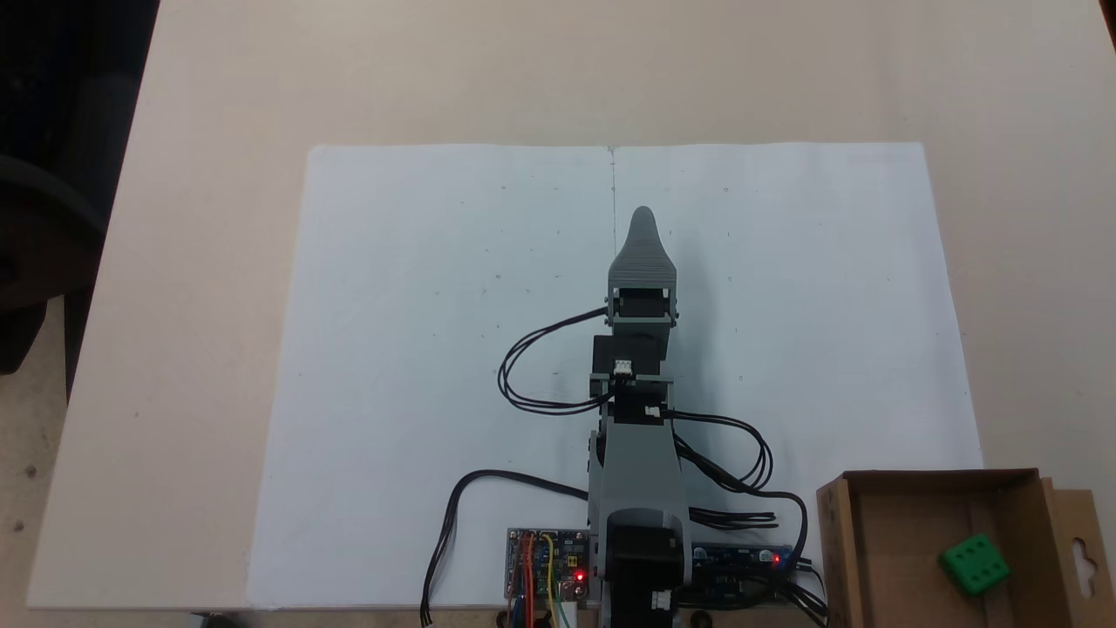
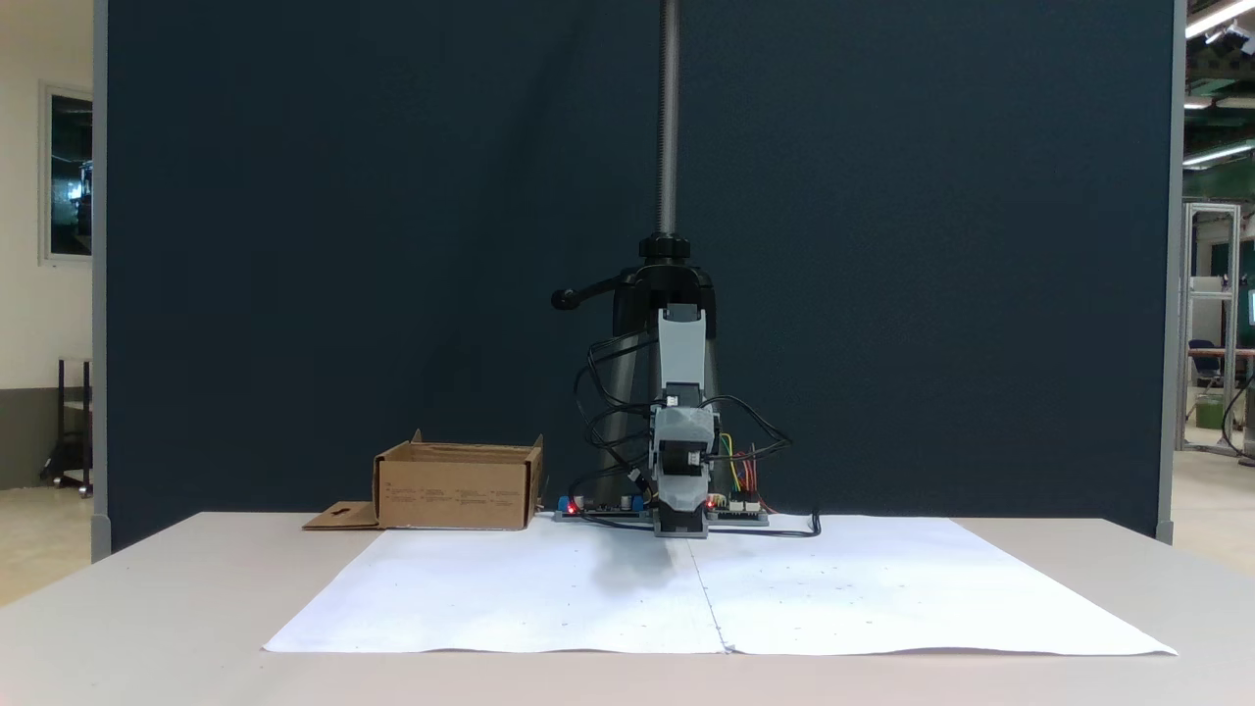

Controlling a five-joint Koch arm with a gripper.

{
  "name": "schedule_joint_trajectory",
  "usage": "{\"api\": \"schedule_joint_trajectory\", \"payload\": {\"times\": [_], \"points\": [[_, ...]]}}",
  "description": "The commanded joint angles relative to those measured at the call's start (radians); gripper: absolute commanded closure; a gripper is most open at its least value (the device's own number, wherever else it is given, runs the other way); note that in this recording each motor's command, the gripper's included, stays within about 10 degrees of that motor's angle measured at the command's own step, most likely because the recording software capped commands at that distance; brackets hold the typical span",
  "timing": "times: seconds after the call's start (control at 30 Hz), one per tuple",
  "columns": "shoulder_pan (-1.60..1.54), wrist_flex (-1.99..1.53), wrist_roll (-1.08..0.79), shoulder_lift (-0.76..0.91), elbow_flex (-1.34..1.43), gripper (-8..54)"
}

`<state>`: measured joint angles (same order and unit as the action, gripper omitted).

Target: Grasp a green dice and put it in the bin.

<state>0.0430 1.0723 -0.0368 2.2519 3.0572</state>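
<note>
White paper (image 1: 436,349) covers the table, the dice (image 1: 975,564) already lies in the bin (image 1: 837,541), and the gripper (image 1: 643,218), jaws stacked so I cannot tell their state, should simply park clear.

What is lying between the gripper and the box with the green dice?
Bare white paper, then black cables near the arm's base, as a fixed view from above shows. The gripper points away from the box, where the dice lies.
</note>
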Motion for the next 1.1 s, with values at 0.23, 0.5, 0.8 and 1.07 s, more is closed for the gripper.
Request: {"api": "schedule_joint_trajectory", "payload": {"times": [0.23, 0.5, 0.8, 1.07], "points": [[0.005, 0.185, -0.066, 0.114, 0.072, -0.4], [0.003, 0.216, -0.066, 0.114, 0.072, -0.4], [0.008, 0.272, -0.067, 0.114, 0.072, -0.5], [0.008, 0.275, -0.067, 0.114, 0.072, -0.5]]}}
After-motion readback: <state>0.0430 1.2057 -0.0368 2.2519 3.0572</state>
